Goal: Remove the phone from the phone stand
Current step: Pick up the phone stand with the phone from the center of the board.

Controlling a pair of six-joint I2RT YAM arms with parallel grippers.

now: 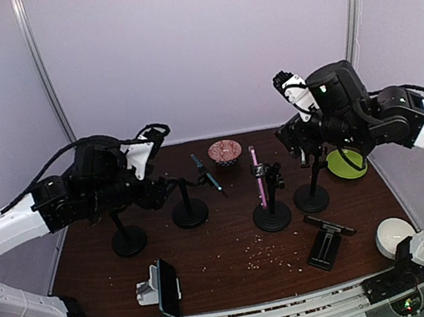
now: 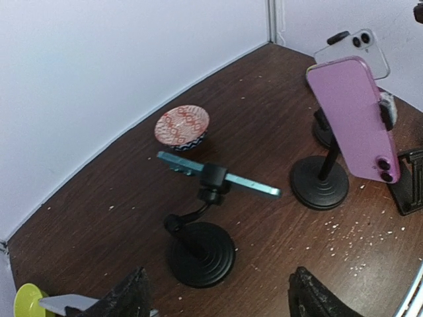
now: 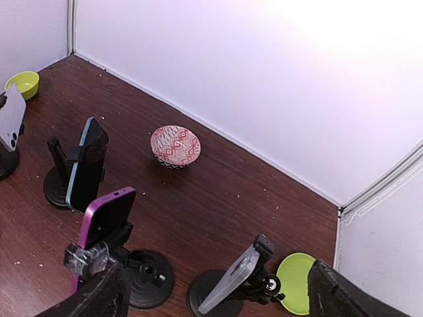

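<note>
A teal phone [image 2: 218, 177] stands tilted on edge, clipped to a black round-footed stand [image 2: 200, 254], at the far middle-left of a dark wooden desk [image 1: 229, 257]. The left gripper [image 2: 218, 281] hangs close to this stand, on its left, with its jaws spread wide and nothing between them. To the right of the teal phone, a pink phone [image 2: 353, 119] stands upright on a second stand [image 2: 320, 183], and a white phone [image 2: 353, 49] shows beyond it. The right gripper [image 3: 217, 277] hovers high over the right side of the desk, jaws spread wide, holding nothing. A red patterned bowl [image 1: 224, 151] sits by the far wall. A green plate [image 1: 346, 164] lies at the far right. At the near left, a dark phone [image 1: 167, 288] leans in a white holder [image 1: 146, 290]. At the near right lie a black folding stand [image 1: 328, 241] and a white round object [image 1: 393, 235]. Pale crumbs [image 1: 260, 252] dot the middle of the desk.
</note>
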